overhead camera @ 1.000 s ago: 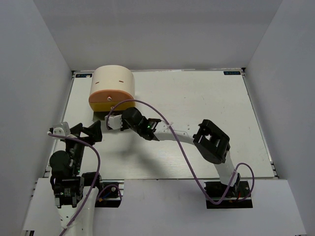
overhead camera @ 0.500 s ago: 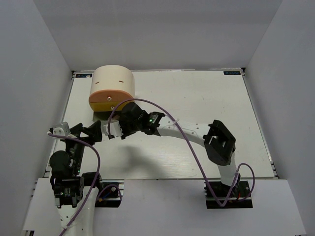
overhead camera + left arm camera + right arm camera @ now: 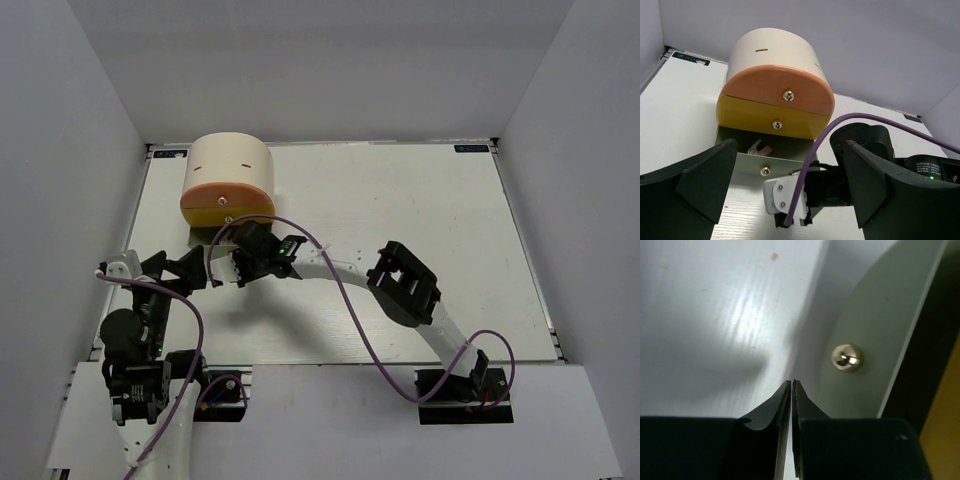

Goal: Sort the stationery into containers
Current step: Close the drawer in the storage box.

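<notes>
The cream cylindrical box stands at the table's far left, with its orange drawer and yellow drawer shut. Below them a grey drawer with a brass knob is pulled out. A stubby white-pink piece lies inside it. My right gripper is shut and empty just in front of that drawer, low over the table. In the right wrist view its tips are left of the knob and apart from it. My left gripper is open and empty, facing the box. No highlighters or cream sticks show.
The right arm's purple cable arcs across in front of the drawers. White walls close in the table at the back and both sides. The box sits near the left wall.
My right gripper has moved a little toward the near left, away from the drawer fronts, and has closed. The right arm's elbow has shifted. The left arm has not moved.
</notes>
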Motion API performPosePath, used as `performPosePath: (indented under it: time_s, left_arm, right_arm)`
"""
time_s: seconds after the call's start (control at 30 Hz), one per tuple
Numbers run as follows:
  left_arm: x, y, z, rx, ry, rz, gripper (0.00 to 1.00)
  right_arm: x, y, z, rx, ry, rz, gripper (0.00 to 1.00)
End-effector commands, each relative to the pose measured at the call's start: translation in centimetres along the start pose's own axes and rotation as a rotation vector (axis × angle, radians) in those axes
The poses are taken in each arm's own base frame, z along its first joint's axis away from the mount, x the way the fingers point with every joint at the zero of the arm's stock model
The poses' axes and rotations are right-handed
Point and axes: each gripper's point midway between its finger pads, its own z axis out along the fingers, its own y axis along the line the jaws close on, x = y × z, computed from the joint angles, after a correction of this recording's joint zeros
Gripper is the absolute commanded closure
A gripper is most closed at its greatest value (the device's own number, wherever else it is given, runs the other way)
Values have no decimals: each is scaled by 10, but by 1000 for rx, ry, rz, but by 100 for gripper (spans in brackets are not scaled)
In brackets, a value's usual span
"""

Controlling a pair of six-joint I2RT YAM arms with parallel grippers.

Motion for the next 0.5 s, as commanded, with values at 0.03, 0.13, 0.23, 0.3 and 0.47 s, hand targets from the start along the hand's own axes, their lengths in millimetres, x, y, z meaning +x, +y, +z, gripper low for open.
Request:
performPosePath:
  time_s: [0.03, 0.13, 0.23, 0.3, 0.47]
  left_arm:
    - [-11, -2, -4, -2, -38, 3, 3]
    - [-11, -2, -4, -2, -38, 3, 3]
    - [-11, -2, -4, -2, -38, 3, 3]
    - [-11, -2, -4, -2, -38, 3, 3]
    - [-11, -2, -4, -2, -38, 3, 3]
  right_arm:
    - [-2, -55, -10, 241, 32, 4, 89]
    - [5, -67, -7, 314, 64, 4, 89]
    - [4, -80, -9, 381, 61, 7, 89]
    - [4, -83, -8, 401, 65, 10, 89]
    - [11, -87, -6, 426, 86, -1, 87]
